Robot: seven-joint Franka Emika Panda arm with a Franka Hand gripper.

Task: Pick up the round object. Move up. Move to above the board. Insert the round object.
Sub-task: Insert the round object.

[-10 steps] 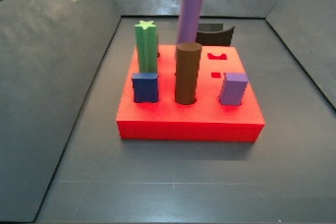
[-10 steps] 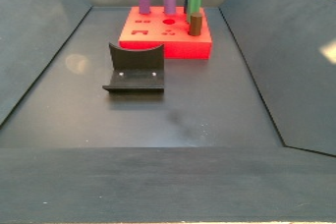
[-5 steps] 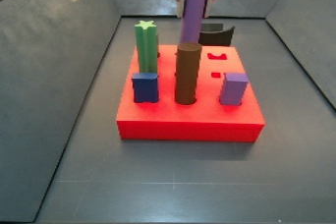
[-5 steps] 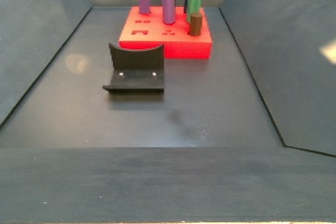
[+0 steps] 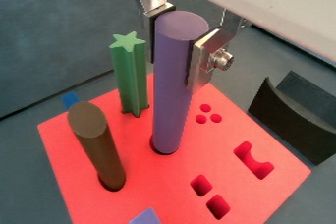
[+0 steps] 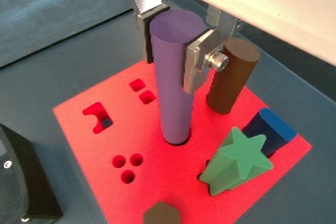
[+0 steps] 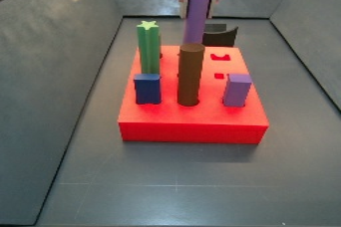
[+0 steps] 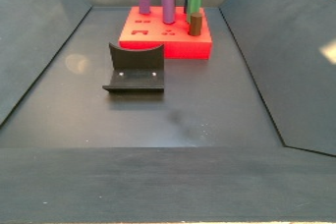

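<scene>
The round object (image 5: 174, 81) is seen standing upright with its foot down in the board (image 5: 262, 191), right beside the green star peg (image 5: 129, 71). The gripper (image 5: 184, 33) is clamped around its top, pads touching.

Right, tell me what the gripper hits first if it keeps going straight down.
The gripper flanks the purple peg's top, so it would push the peg down with it and the peg's foot would probably meet the red board first.

I can read no text, label, brand or number anywhere in my views. The gripper (image 5: 182, 33), over the flat red rectangular board (image 5: 269, 196), carries no marking either.
</scene>
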